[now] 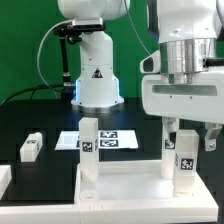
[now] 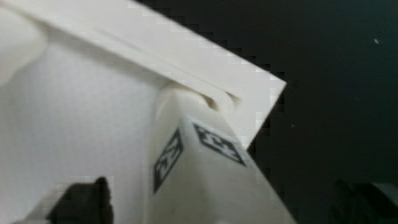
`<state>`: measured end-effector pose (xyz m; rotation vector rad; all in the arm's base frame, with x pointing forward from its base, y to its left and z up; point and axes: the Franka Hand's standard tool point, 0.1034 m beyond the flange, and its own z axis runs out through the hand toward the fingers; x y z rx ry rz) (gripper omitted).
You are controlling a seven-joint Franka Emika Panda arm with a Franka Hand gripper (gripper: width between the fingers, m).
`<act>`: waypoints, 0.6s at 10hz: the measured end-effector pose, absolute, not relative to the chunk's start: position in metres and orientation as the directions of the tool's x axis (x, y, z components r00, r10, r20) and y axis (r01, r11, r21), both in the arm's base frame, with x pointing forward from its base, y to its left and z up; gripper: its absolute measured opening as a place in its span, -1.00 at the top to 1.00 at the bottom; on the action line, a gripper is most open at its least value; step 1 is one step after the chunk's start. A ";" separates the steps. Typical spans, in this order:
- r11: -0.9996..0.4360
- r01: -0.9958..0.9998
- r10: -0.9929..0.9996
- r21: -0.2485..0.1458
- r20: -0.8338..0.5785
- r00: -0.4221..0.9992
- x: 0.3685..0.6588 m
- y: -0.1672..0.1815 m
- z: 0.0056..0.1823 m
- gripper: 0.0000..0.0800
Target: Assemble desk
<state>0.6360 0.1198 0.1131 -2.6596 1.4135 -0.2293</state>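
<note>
The desk's white top panel lies flat at the front of the table. Three white tagged leg posts stand upright on it, one near the middle and two on the exterior view's right. My gripper hangs over the rightmost post with a finger on each side, open, with gaps to the post. In the wrist view that leg post stands in the panel's corner, between my dark fingertips, and my gripper is not pressing on it. A loose leg post lies on the black table.
The marker board lies flat behind the panel. The robot base stands at the back centre with a black cable beside it. A white block's corner shows at the exterior view's left edge.
</note>
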 end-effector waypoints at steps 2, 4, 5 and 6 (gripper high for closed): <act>-0.678 -0.717 -0.734 -0.160 0.106 0.671 0.636 0.118 0.113 -0.62; -0.950 -0.310 -0.313 -0.043 0.175 0.934 0.643 0.115 0.115 -0.62; -0.974 -0.226 -0.225 -0.011 0.151 0.963 0.643 0.119 0.113 -0.62; -0.973 -0.231 -0.229 -0.011 0.160 0.960 0.644 0.117 0.113 -0.41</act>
